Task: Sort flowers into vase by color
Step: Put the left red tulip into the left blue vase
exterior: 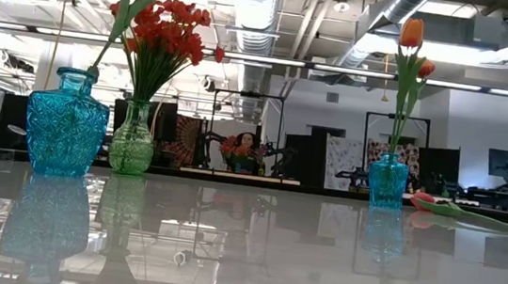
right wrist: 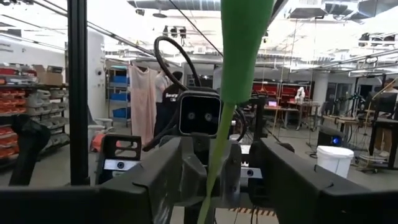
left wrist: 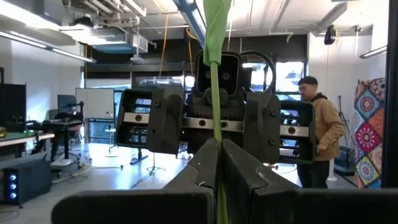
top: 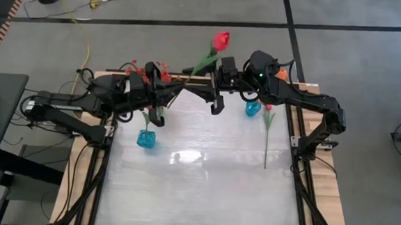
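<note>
- I'm looking out over an open workshop with ducts overhead and a person (left wrist: 318, 134) standing well beyond the glossy white table (top: 203, 189).
- Both arms meet in mid-air over the table's far edge, gripper facing gripper, with a red tulip (top: 221, 39) slanting up between them.
- My left gripper (left wrist: 217, 163) is clamped tight on that tulip's green stem (left wrist: 215, 93); the fingers press together with the stem pinched between them.
- My right gripper (right wrist: 217, 168) has its fingers apart on either side of the same stem, not yet pressing it; I judge a hand-over is under way.
- Done so far, as I read it: the red sprays (exterior: 164, 29) stand in the green vase (exterior: 131, 139), and two orange tulips (exterior: 411, 34) stand in the small blue vase (exterior: 387, 180) on the right.
- The big blue vase (exterior: 66, 122) on the left holds only one thin stem, as far as I can tell.
- Left to do: the tulip in the air, plus a pink-red tulip (top: 268, 120) lying flat on the table just beside the small blue vase.
</note>
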You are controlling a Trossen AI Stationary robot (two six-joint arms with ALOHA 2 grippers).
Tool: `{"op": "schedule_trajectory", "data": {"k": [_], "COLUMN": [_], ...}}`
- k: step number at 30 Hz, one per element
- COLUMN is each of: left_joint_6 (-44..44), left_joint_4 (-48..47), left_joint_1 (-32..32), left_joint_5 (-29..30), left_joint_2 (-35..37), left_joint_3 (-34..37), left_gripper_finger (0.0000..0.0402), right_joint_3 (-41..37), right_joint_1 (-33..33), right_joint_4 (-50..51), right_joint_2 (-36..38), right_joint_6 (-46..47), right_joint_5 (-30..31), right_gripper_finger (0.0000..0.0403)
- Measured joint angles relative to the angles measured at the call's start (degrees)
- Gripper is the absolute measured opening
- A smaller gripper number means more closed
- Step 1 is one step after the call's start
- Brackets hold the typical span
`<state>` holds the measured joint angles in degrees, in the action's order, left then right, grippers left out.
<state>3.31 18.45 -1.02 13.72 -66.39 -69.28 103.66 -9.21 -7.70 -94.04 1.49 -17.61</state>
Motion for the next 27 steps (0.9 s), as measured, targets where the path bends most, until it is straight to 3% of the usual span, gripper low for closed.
{"op": "schedule_trajectory", "data": {"k": [6, 16, 21, 27], "left_joint_6": [0.0, -0.2, -1.1, -2.1], "left_joint_4": [-0.1, -1.7, -5.3, -17.5], "left_joint_1": [0.0, 0.5, 1.1, 1.4], "left_joint_5": [0.0, 1.2, 1.4, 1.9], "left_joint_2": [0.0, 0.0, 0.4, 2.6], "left_joint_3": [0.0, 0.0, 0.0, 0.0], "left_gripper_finger": [0.0000, 0.0000, 0.0000, 0.0016], "right_joint_3": [0.0, 0.0, 0.0, 0.0], "right_joint_1": [0.0, -0.7, -1.1, -0.6], "right_joint_4": [0.0, 0.4, 4.0, 12.8], "right_joint_2": [0.0, 0.0, 0.0, 0.0], "right_joint_6": [-0.5, -0.5, 0.0, 0.0], "right_joint_5": [0.0, -1.5, -2.0, -1.9], "right_gripper_finger": [0.0174, 0.0023, 0.0023, 0.0023]}}
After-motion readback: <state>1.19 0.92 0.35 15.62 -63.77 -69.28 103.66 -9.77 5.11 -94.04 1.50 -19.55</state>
